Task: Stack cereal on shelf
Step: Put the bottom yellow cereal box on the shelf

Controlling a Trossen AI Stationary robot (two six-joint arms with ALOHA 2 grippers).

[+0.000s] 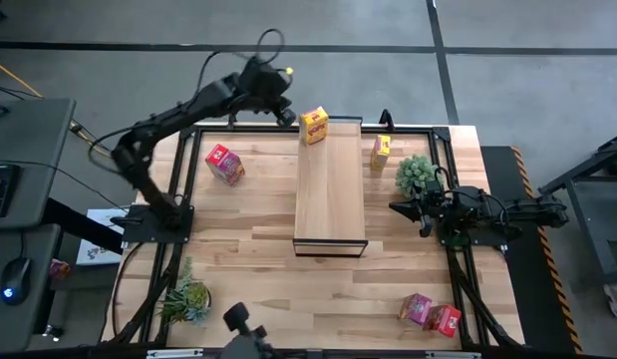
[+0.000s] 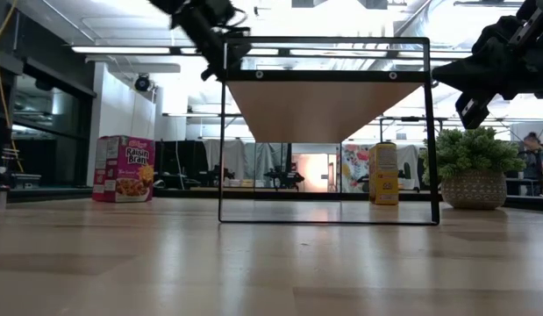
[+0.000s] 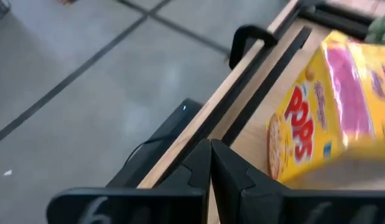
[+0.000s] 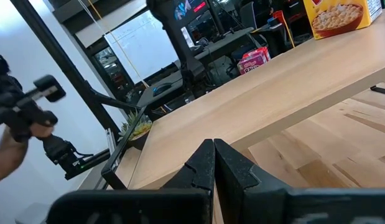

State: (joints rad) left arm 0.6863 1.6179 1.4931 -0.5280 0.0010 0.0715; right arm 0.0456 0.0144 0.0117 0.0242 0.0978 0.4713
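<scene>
A yellow cereal box [image 1: 314,125] stands upright on the far end of the shelf [image 1: 330,189], a long light-wood board raised on a dark frame. It also shows in the left wrist view [image 3: 323,106]. My left gripper [image 1: 287,116] is shut and hangs just left of this box, with a gap to it in the left wrist view [image 3: 211,163]. My right gripper [image 1: 396,206] is shut and empty, level, right of the shelf; it also shows in its own wrist view [image 4: 213,158]. A second yellow box [image 1: 380,152] and a pink box [image 1: 224,164] stand on the tabletop.
A pink box [image 1: 416,307] and a red box [image 1: 445,319] lie near the table's front right corner. Potted plants stand at the right [image 1: 416,172] and the front left [image 1: 188,299]. A dark frame rail [image 1: 288,128] runs along the far edge.
</scene>
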